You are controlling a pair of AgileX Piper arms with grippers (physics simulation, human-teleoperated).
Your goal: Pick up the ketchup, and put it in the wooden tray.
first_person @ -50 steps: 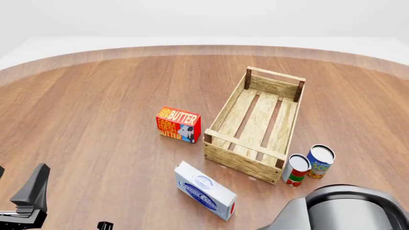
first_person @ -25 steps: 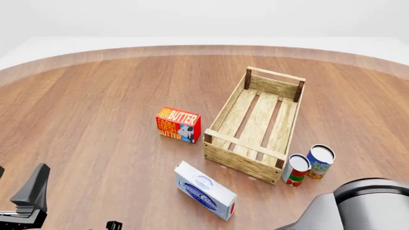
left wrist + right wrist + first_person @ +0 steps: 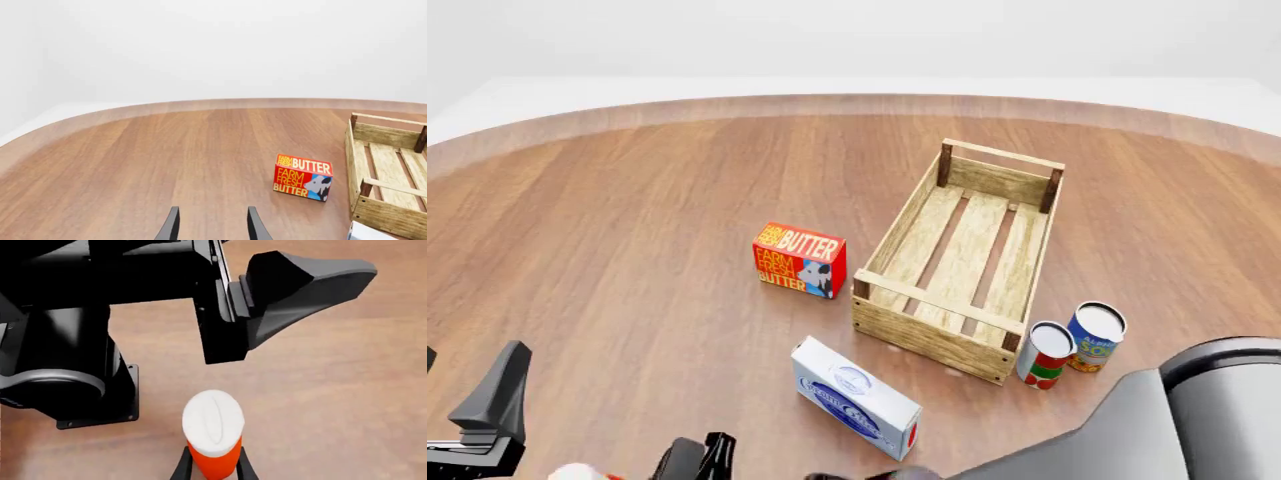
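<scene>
Two fingers of the right gripper [image 3: 212, 466] flank the ketchup [image 3: 213, 440] in the right wrist view, one on each side of its red-orange body just under the white cap; whether they press it or only bracket it cannot be told. The bottle stands upright, long axis vertical, cap toward the camera, close by the left arm's base [image 3: 67, 390]. In the front view only a sliver of it [image 3: 571, 471] shows at the near edge, left of centre, with the right gripper [image 3: 701, 462] just beside it. The wooden tray [image 3: 897, 322] lies forward and to the right, its long axis running away from the arms. The left gripper [image 3: 212, 225] is spread, holding nothing, pointing at bare table near the butter box [image 3: 303, 177].
</scene>
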